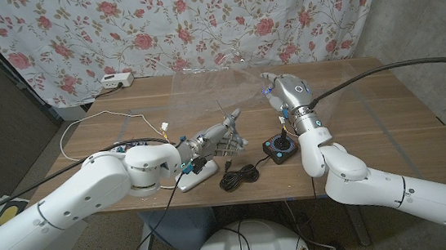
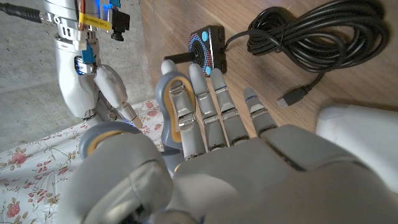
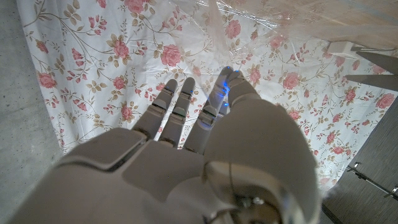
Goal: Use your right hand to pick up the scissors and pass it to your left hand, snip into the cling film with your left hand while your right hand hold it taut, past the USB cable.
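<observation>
Scissors (image 1: 224,118) half-hidden by left hand (image 1: 212,138)

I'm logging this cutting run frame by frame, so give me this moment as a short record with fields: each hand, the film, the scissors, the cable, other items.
left hand: holds the scissors, blades pointing toward the cling film
right hand: raised at the film's right edge, seemingly gripping it
cling film: clear sheet lifted off the wooden table, between the hands
USB cable: black, coiled near the table's front edge
other items: small black joystick box beside the coil; white power strip at the back left
</observation>
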{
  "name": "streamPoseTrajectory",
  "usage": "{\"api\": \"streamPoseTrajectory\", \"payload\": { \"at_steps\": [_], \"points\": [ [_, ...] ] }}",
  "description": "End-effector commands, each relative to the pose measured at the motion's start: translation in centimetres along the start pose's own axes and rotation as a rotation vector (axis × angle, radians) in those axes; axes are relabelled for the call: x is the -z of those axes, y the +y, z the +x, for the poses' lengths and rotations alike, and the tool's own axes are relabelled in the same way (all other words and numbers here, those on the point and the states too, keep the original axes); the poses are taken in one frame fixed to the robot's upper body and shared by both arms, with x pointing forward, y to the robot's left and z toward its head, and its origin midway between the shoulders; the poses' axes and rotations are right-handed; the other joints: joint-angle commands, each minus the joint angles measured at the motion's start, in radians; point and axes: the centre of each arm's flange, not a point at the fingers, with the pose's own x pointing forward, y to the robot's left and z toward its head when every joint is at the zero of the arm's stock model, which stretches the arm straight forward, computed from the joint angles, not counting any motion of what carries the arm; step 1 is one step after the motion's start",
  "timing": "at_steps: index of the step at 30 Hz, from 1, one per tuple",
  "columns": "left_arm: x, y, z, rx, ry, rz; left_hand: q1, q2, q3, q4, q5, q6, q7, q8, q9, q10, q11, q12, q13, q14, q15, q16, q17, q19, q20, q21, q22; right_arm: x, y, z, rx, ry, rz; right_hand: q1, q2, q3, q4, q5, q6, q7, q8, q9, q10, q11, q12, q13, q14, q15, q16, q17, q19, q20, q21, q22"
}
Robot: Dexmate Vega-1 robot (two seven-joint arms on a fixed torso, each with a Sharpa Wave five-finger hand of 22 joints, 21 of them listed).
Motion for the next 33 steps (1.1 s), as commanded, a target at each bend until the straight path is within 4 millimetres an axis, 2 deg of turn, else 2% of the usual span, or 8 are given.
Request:
{"api": "streamPoseTrajectory", "payload": {
  "at_steps": [1,8,23,29,33],
  "points": [
    [0.13,-0.1,0.09,0.007,0.006,-0.003,0.006,0.01,0.006,0.001,-0.005,0.005,0.007,-0.006,0.004,0.006,-0.006,0.004,0.005,0.006,-0.001,0.008,-0.001,-0.002,0.003,0.001,0.003,0.0,0.04,-0.04,0.0,0.002,0.001,0.013,-0.001,-0.002,0.001,0.003,0.01,0.004,-0.003,0.006,0.006,-0.006,0.008,0.004,-0.007,-0.176,0.003,0.002,0.004,0.006,0.0,0.004],
    [0.17,-0.07,0.04,0.003,0.004,-0.004,0.022,0.028,0.017,-0.005,-0.01,0.005,0.009,-0.008,0.004,0.007,-0.004,0.004,0.004,0.007,-0.001,0.009,-0.001,-0.002,0.002,0.002,0.003,-0.04,-0.04,-0.02,0.003,-0.001,0.0,0.013,0.0,-0.003,0.001,0.003,0.01,0.003,-0.003,0.006,0.005,-0.005,0.007,0.003,-0.006,-0.176,0.003,0.002,0.003,0.005,-0.001,0.004],
    [0.37,-0.04,-0.02,0.004,0.001,-0.015,0.091,0.101,0.076,-0.031,-0.029,0.002,0.008,-0.011,0.012,0.003,-0.005,0.004,0.007,0.002,0.0,0.01,0.0,-0.005,0.002,0.002,0.004,-0.11,-0.05,-0.09,0.002,0.0,-0.002,0.013,0.0,-0.004,0.002,0.003,0.011,0.003,-0.004,0.006,0.006,-0.006,0.007,0.003,-0.006,-0.176,0.003,0.002,0.003,0.005,-0.001,0.004],
    [0.29,-0.1,0.0,0.009,-0.001,-0.008,0.108,0.109,0.09,-0.04,-0.033,0.002,0.006,-0.012,0.012,0.002,-0.004,0.004,0.008,0.001,0.0,0.01,0.0,-0.006,0.002,0.002,0.004,-0.09,-0.03,-0.04,0.003,0.004,-0.006,0.013,0.0,-0.004,0.002,0.003,0.011,0.003,-0.004,0.006,0.007,-0.006,0.007,0.003,-0.007,-0.176,0.003,0.002,0.003,0.005,0.0,0.004],
    [0.26,-0.15,-0.06,0.007,-0.002,-0.007,0.124,0.097,0.097,-0.052,-0.038,0.004,0.006,-0.012,0.012,0.004,-0.005,0.004,0.007,0.003,-0.002,0.009,-0.002,-0.006,0.003,0.002,0.004,-0.04,-0.03,0.01,0.001,0.001,-0.006,0.013,0.0,-0.005,0.002,0.003,0.011,0.003,-0.004,0.006,0.007,-0.006,0.008,0.003,-0.007,-0.176,0.003,0.002,0.003,0.005,-0.001,0.004]
  ]
}}
